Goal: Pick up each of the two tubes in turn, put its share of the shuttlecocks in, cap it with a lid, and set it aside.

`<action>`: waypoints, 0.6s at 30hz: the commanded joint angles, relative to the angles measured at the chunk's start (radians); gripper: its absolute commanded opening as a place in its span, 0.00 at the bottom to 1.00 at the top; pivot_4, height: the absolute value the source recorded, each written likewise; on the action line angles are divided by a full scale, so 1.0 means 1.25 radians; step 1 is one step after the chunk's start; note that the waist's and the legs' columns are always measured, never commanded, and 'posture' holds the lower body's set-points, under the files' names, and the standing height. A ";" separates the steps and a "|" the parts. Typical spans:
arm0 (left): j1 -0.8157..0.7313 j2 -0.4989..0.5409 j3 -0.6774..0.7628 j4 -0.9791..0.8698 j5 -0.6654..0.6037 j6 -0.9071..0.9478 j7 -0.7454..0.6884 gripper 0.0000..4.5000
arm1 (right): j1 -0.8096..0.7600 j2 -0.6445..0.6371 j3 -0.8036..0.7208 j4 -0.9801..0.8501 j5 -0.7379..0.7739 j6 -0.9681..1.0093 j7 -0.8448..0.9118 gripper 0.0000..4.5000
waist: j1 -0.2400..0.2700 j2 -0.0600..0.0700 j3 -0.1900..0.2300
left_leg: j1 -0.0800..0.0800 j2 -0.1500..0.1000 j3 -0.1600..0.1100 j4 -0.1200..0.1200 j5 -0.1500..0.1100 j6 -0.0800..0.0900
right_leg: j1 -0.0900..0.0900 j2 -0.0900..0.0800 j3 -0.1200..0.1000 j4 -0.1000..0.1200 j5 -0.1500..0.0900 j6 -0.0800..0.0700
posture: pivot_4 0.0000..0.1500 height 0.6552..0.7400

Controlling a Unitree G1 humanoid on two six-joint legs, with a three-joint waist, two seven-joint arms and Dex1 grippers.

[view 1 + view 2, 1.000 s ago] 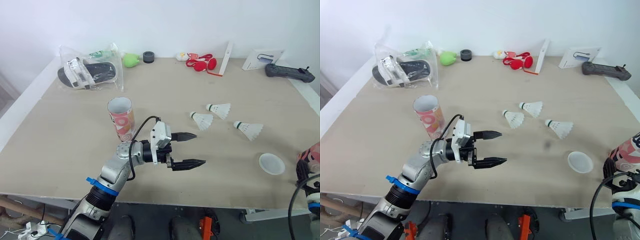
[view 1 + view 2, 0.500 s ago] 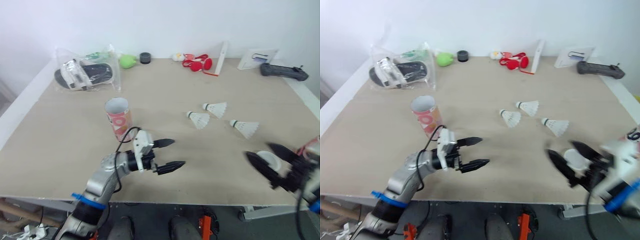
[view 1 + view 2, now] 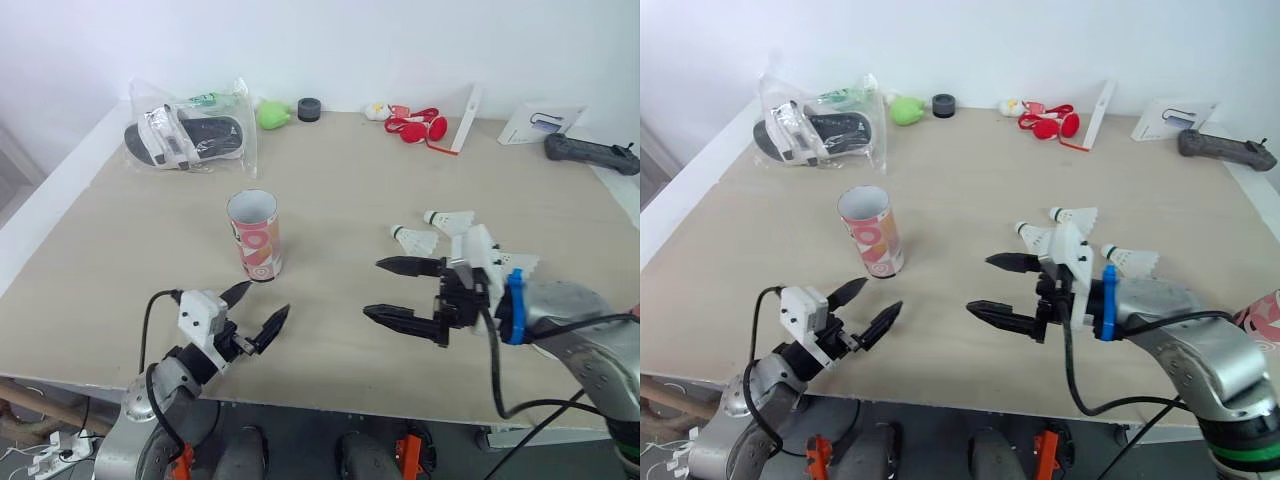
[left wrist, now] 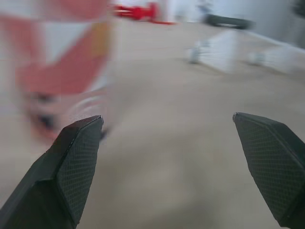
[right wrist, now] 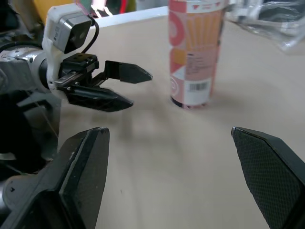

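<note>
I see left gripper and right gripper both spread wide over the table, the upright tube near the left one.

Along the table's far edge, a clear bag holding a black sandal lies near the far left corner. Beside it are a green lump and a black ring, then red straps and a leaning white strip. A white card and a black controller sit at the far right corner.
</note>
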 commanded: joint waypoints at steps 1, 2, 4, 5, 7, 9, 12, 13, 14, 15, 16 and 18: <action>-0.001 -0.016 0.030 -0.003 0.029 -0.062 0.043 1.00 | -0.034 0.034 0.008 0.023 -0.032 -0.022 0.011 0.98 | 0.000 0.000 0.000 | 0.000 0.000 0.000 0.000 0.000 0.000 | 0.000 0.000 0.000 0.000 0.000 0.000 | 1.00 1.00; -0.009 -0.014 0.034 0.015 0.036 -0.071 0.046 1.00 | -0.043 0.048 0.013 0.030 -0.042 -0.025 0.008 0.98 | 0.000 0.000 0.000 | 0.000 0.000 0.000 0.000 0.000 0.000 | 0.000 0.000 0.000 0.000 0.000 0.001 | 1.00 1.00; -0.024 -0.011 0.041 0.047 0.048 -0.090 0.049 1.00 | -0.054 0.073 0.018 0.035 -0.052 -0.024 0.003 0.98 | 0.000 0.000 0.000 | 0.000 0.000 0.000 0.001 0.000 0.000 | 0.000 0.001 0.000 0.000 0.001 0.001 | 1.00 1.00; -0.032 -0.009 0.041 0.063 0.049 -0.092 0.048 1.00 | -0.057 0.082 0.019 0.037 -0.058 -0.024 0.003 0.98 | 0.000 0.000 0.000 | 0.000 0.000 0.000 0.002 0.000 0.000 | 0.000 0.001 0.000 0.000 0.001 0.001 | 1.00 1.00; -0.055 0.000 0.034 0.096 0.068 -0.102 0.046 1.00 | -0.063 0.098 0.020 0.038 -0.069 -0.022 0.001 0.98 | -0.001 0.000 0.000 | 0.000 0.001 0.000 0.003 0.000 0.000 | 0.000 0.001 0.000 0.000 0.001 0.001 | 1.00 1.00; -0.084 0.003 0.032 0.133 0.079 -0.106 0.048 1.00 | -0.066 0.111 0.018 0.036 -0.077 -0.021 -0.003 0.98 | 0.000 0.000 0.000 | -0.001 0.000 0.000 0.004 0.000 0.000 | 0.000 0.001 0.000 0.000 0.002 0.002 | 1.00 1.00; -0.152 0.001 0.035 0.217 0.099 -0.113 0.062 1.00 | -0.062 0.124 0.011 0.026 -0.088 -0.019 -0.016 0.98 | 0.000 0.000 0.000 | -0.002 0.000 -0.001 0.005 0.000 0.000 | 0.000 0.001 -0.001 0.000 0.003 0.001 | 1.00 1.00; -0.165 0.000 0.034 0.234 0.102 -0.117 0.064 1.00 | -0.060 0.126 0.009 0.024 -0.090 -0.018 -0.018 0.98 | 0.000 0.000 0.000 | -0.002 0.000 -0.001 0.005 0.000 0.000 | 0.000 0.001 -0.001 0.000 0.004 0.000 | 1.00 1.00; -0.180 0.000 0.035 0.252 0.102 -0.119 0.064 1.00 | -0.059 0.129 0.008 0.021 -0.092 -0.016 -0.021 0.98 | -0.001 0.000 0.000 | -0.003 0.000 -0.001 0.005 0.000 0.000 | 0.000 0.001 -0.001 0.000 0.004 0.000 | 1.00 1.00; -0.217 -0.002 0.025 0.287 0.102 -0.123 0.051 1.00 | -0.052 0.132 0.004 0.012 -0.091 -0.013 -0.028 0.98 | -0.001 0.000 0.000 | -0.003 0.000 -0.001 0.006 0.000 0.000 | 0.000 0.001 0.000 0.000 0.004 0.000 | 1.00 1.00; -0.243 -0.003 0.019 0.312 0.101 -0.127 0.041 1.00 | -0.048 0.134 0.002 0.005 -0.091 -0.011 -0.035 0.98 | -0.001 0.000 0.000 | -0.003 0.000 -0.001 0.006 0.000 0.000 | 0.000 0.001 0.000 0.000 0.004 0.000 | 1.00 1.00; -0.291 -0.005 0.001 0.360 0.103 -0.133 0.020 1.00 | -0.040 0.140 -0.002 -0.008 -0.088 -0.008 -0.049 0.98 | 0.001 0.000 0.000 | -0.003 0.000 -0.001 0.006 0.000 0.000 | 0.000 0.001 -0.001 0.001 0.005 -0.001 | 1.00 1.00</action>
